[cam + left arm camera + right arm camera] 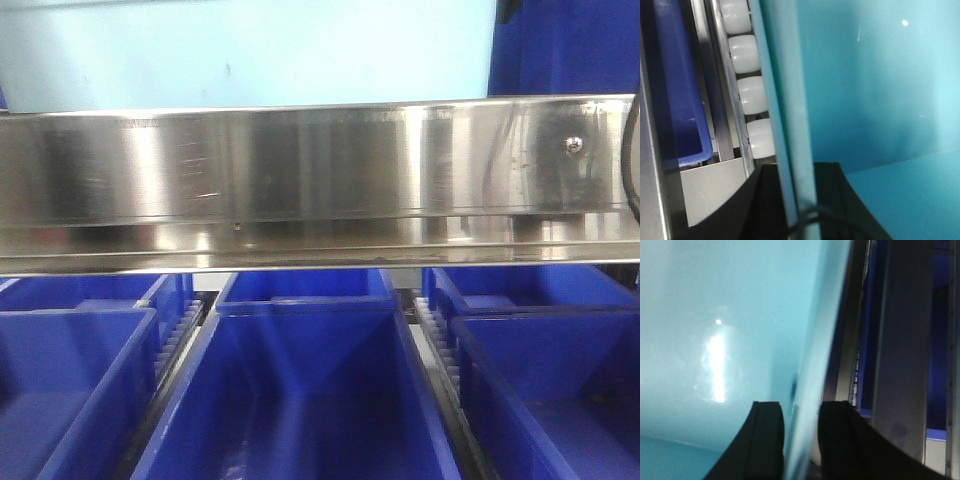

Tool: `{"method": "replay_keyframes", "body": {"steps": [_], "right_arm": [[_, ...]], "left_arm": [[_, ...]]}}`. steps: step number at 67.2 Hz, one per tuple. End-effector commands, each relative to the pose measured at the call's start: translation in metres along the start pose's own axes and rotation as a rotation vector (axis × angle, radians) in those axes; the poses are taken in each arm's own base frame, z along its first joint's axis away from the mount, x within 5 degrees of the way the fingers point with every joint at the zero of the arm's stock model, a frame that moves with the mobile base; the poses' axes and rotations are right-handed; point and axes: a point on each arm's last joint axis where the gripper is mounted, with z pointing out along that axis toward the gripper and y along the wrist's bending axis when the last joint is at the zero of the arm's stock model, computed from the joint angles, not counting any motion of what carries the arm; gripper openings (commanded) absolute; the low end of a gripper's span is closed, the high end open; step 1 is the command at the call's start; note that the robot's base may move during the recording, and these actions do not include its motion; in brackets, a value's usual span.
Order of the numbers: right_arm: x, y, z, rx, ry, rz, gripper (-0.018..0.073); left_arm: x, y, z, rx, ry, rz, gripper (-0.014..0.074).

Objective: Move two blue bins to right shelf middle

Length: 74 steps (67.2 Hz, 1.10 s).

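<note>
Two-arm carry of a pale blue bin (pixel 250 50) at the shelf front. The left gripper (pixel 799 167) straddles one wall of the bin, a black finger on each face and the wall filling the gap, so it reads as clamped on that wall. The right gripper (pixel 801 405) stands the same way on the opposite wall. In the front view the bin appears only as a pale panel above the steel shelf rail (pixel 300 170). You cannot tell from it whether the bin's base rests on that level or hangs clear. To do this step well, drive both arms at one rate so the walls are neither spread nor pinched. Hold the bin level, and bring its base over the rail before you lower it. Release only once the weight sits on the shelf. The front view alone shows the three dark blue bins (pixel 300 400) on the level below, side by side with roller tracks between them. Neither gripper appears in it. The left wrist view alone shows the white rollers (pixel 752 95) lying just beside the held wall, so you have little room on that side. The right wrist view shows grey uprights near its wall, with dark blue beyond them.
</note>
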Motion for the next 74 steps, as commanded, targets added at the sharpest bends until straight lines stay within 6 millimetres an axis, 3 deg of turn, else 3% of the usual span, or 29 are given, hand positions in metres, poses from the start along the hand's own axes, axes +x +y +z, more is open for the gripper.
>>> {"method": "replay_keyframes", "body": {"steps": [1, 15, 25, 54, 67, 74], "right_arm": [[0.003, 0.001, 0.005, -0.001, 0.026, 0.016, -0.0158], [0.0, 0.001, -0.003, -0.018, -0.028, 0.017, -0.0158], [-0.007, 0.002, -0.018, -0.046, -0.115, 0.02, -0.0158], [-0.025, 0.001, -0.098, -0.122, -0.438, 0.025, -0.0158], [-0.032, 0.001, -0.136, -0.156, -0.558, 0.032, -0.0158], [-0.033, 0.001, -0.143, -0.16, -0.581, 0.033, -0.0158]], "left_arm": [[-0.001, -0.007, -0.001, 0.07, -0.003, -0.015, -0.0111], [0.0, -0.01, -0.015, 0.071, -0.066, -0.007, -0.0111], [-0.001, -0.016, -0.041, 0.077, -0.162, 0.007, -0.0111], [-0.014, -0.038, -0.118, 0.168, -0.414, 0.053, -0.0111], [-0.019, -0.047, -0.138, 0.23, -0.501, 0.057, -0.0111], [-0.022, -0.048, -0.142, 0.241, -0.543, 0.053, -0.0111]]}}
